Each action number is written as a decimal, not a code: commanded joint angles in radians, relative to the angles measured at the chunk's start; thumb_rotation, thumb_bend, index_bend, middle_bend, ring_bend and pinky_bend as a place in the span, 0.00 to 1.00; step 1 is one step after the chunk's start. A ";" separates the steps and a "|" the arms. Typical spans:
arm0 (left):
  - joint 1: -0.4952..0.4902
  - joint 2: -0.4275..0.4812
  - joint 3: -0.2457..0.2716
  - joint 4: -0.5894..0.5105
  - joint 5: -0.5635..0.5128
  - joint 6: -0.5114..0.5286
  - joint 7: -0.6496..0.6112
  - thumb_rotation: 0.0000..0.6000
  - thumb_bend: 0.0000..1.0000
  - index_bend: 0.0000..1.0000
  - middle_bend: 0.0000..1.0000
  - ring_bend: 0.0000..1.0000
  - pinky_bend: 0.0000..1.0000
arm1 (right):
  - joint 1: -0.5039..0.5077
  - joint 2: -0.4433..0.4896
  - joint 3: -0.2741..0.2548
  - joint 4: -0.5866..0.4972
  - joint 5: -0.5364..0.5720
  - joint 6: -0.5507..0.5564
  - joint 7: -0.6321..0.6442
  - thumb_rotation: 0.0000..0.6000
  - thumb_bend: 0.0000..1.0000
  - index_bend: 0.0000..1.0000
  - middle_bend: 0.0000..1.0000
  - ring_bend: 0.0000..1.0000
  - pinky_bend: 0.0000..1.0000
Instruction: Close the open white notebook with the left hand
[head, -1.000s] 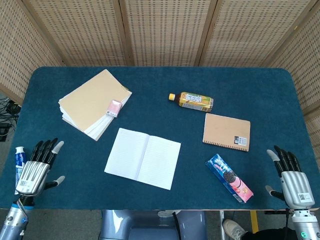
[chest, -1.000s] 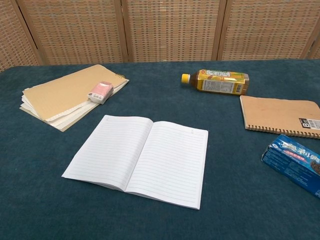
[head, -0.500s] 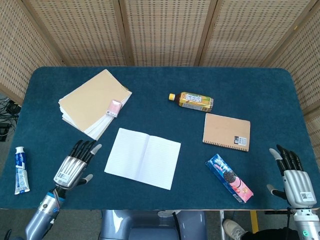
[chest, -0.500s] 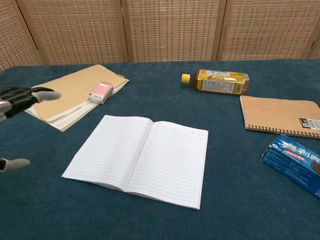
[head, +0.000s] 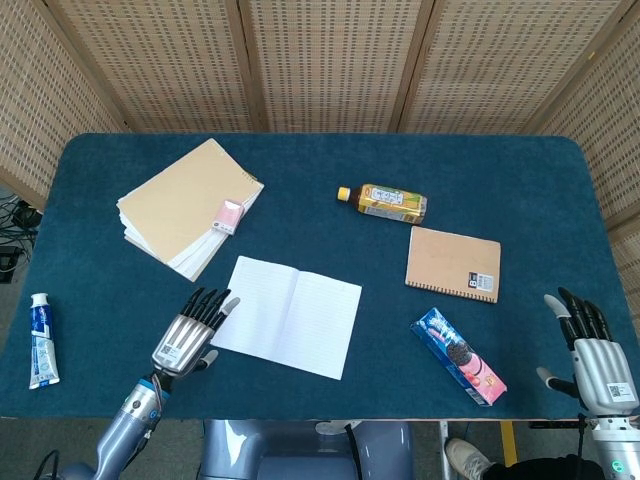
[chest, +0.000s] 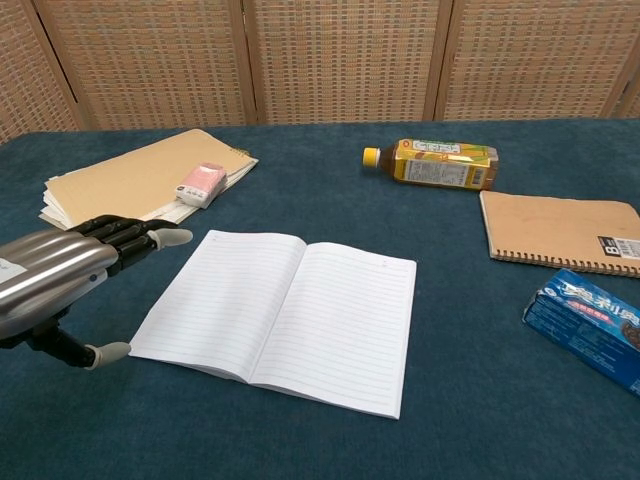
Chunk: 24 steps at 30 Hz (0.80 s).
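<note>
The white notebook (head: 286, 316) (chest: 280, 314) lies open and flat in the middle of the blue table, lined pages up. My left hand (head: 190, 333) (chest: 62, 275) hovers just off its left page edge, fingers stretched out and apart, holding nothing. Its fingertips reach the page's near-left corner in the head view. My right hand (head: 592, 349) is open at the table's near right corner, away from the notebook, and does not show in the chest view.
A stack of tan folders (head: 185, 205) with a pink eraser (head: 229, 216) lies at the back left. A yellow drink bottle (head: 385, 202), a tan spiral notebook (head: 453, 264) and a blue cookie pack (head: 457, 355) lie to the right. A toothpaste tube (head: 38, 339) lies at the left edge.
My left hand has swept rightward from the table's left edge to the notebook's left side, staying open. The right hand and the notebook have barely moved.
</note>
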 joint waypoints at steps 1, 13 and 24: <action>-0.009 -0.018 0.002 0.025 -0.016 -0.014 0.009 1.00 0.28 0.00 0.00 0.00 0.00 | 0.000 -0.001 -0.001 0.000 -0.001 -0.001 -0.002 1.00 0.11 0.00 0.00 0.00 0.00; -0.033 -0.063 0.007 0.084 -0.053 -0.037 0.021 1.00 0.28 0.00 0.00 0.00 0.00 | 0.001 -0.005 -0.001 0.001 0.002 -0.005 -0.005 1.00 0.11 0.00 0.00 0.00 0.00; -0.048 -0.104 0.006 0.131 -0.085 -0.047 0.033 1.00 0.28 0.00 0.00 0.00 0.00 | 0.002 -0.006 -0.001 0.002 0.003 -0.007 -0.005 1.00 0.11 0.00 0.00 0.00 0.00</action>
